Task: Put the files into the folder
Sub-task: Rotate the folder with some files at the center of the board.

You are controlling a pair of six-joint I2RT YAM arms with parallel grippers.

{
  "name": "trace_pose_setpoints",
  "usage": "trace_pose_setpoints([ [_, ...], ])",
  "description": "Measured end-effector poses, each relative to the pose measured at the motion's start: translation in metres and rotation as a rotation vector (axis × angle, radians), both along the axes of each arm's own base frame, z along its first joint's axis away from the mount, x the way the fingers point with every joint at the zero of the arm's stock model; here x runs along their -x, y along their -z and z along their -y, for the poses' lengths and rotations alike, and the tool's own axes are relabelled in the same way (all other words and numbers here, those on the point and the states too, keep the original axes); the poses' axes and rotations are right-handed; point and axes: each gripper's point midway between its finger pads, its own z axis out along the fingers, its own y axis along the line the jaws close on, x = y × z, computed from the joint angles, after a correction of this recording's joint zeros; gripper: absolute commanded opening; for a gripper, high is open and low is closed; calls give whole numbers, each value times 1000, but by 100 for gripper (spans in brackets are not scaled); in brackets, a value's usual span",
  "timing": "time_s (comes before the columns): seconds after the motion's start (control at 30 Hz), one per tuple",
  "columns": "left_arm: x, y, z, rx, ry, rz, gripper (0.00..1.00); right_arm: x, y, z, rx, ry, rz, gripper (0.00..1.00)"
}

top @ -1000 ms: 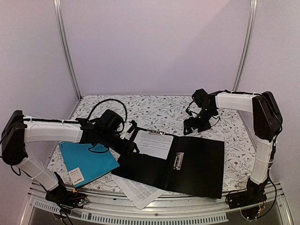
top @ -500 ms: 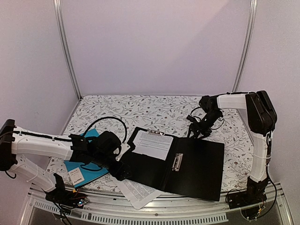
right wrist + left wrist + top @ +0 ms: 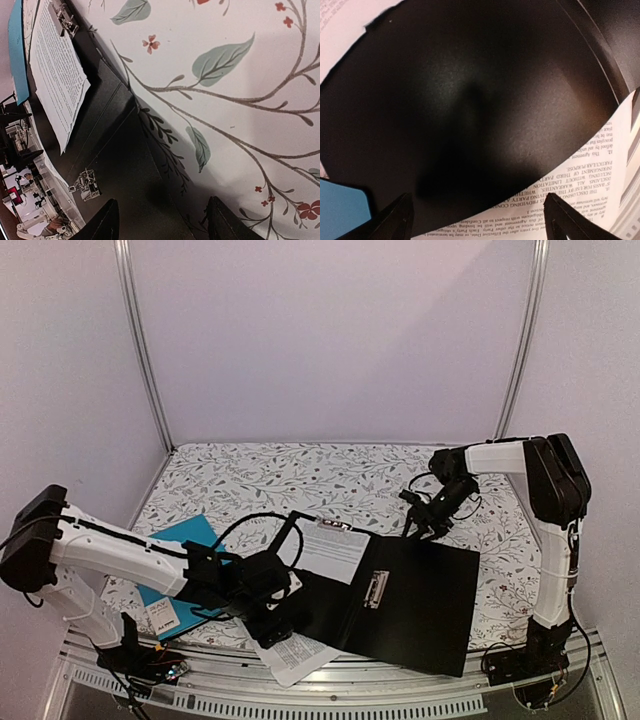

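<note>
The left gripper [image 3: 479,217] hangs low over the near left corner of the folder [image 3: 420,590], jaws spread wide and empty; the black cover fills the wrist view. Just past that corner a loose file [image 3: 580,192] pokes out from beneath the cover toward the near table edge. The pose reads as an approach to this sheet, which has yet to go inside.

The right gripper [image 3: 162,222] stands part open, astride the folder's far right edge where it meets the floral cloth [image 3: 225,60]. No pinch shows and nothing is lifted. Its likely purpose is to steady the cover while the other arm works.

The folder lies open and flat at centre right, with a silver clip [image 3: 377,590] near its fold. One file [image 3: 330,550] already rests on its left flap. A blue folder [image 3: 185,537] lies to the left, partly under the left arm.

Compared with one second earlier, the left arm has swung from the far side of the left flap down to the near corner. The right gripper has dropped from above the cloth to the folder's edge, its jaws narrower. Folder and files lie about where they were.
</note>
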Motion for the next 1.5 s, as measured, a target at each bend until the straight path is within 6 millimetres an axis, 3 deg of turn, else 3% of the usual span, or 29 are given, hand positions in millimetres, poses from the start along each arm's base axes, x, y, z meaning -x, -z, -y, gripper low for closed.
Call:
trace_pose_setpoints([
  [0.17,-6,10,10,-104,32,68,89,2,-1,0,-12,-2,-10,52],
  [0.33,-19,7,14,-181,33,138,89,8,2,0,-27,-9,-26,49],
  [0.53,-42,2,25,-240,46,230,88,19,6,3,-53,-1,-65,34],
  [0.7,-71,0,31,-246,8,265,87,26,9,7,-60,27,-85,19],
  [0.83,-110,0,30,-223,-73,273,87,28,13,16,-66,88,-104,0],
  [0.97,-137,0,35,-196,-108,275,88,24,12,28,-82,165,-100,0],
  [1.07,-145,0,38,-177,-104,265,88,21,9,42,-86,247,-89,0],
  [1.27,-146,2,39,-147,-85,214,88,8,-2,70,-75,401,-26,0],
  [1.5,-151,7,31,-157,-88,179,88,-8,-14,74,-88,483,46,0],
])
